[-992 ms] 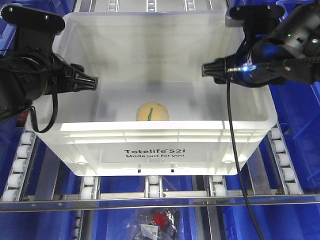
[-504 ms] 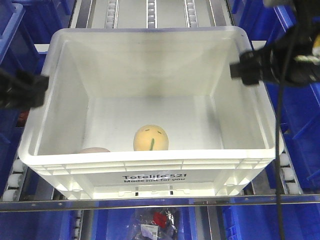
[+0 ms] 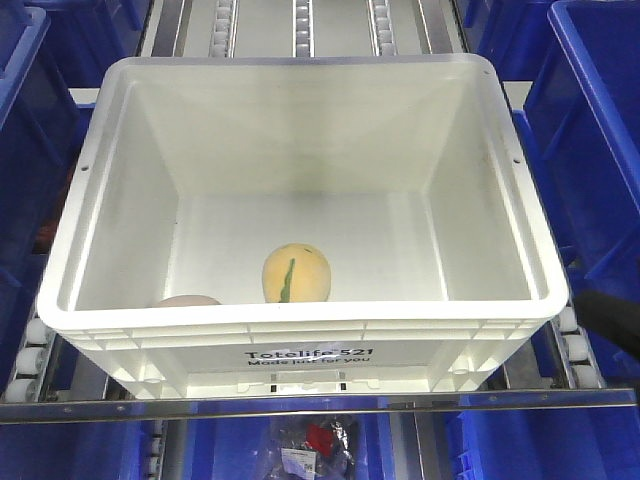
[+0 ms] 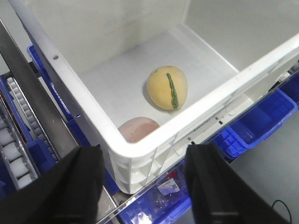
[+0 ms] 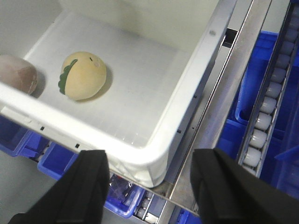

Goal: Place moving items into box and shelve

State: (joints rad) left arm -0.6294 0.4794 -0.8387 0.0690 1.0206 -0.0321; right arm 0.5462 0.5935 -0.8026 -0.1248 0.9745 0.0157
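Observation:
The white box [image 3: 300, 318] printed "Totelife 521" sits on the roller shelf. Inside it near the front wall lie the moving items: an orange-yellow plush with a green stripe [image 3: 296, 273] [image 4: 167, 87] [image 5: 83, 75] and a pinkish-beige plush [image 3: 188, 300] [image 4: 138, 129] [image 5: 17, 73], mostly hidden behind the rim in the front view. Only part of my right gripper shows in the front view. My left gripper [image 4: 145, 182] hangs open outside the box's front left corner. Off the front right corner, my right gripper [image 5: 150, 179] stands open too. Both hold nothing.
Blue plastic bins [image 3: 590, 130] flank the box on both sides and sit on the level below [image 4: 254, 126]. Roller tracks [image 3: 300, 20] run behind the box and along its sides [image 5: 268, 107]. A metal shelf rail [image 3: 320, 403] crosses in front, with a bagged item [image 3: 312, 445] beneath it.
Both arms have pulled back, the left fully and the right mostly out of the front view, away from the box sides. The box has slid toward the camera on the rollers, and the striped plush has rolled a little.

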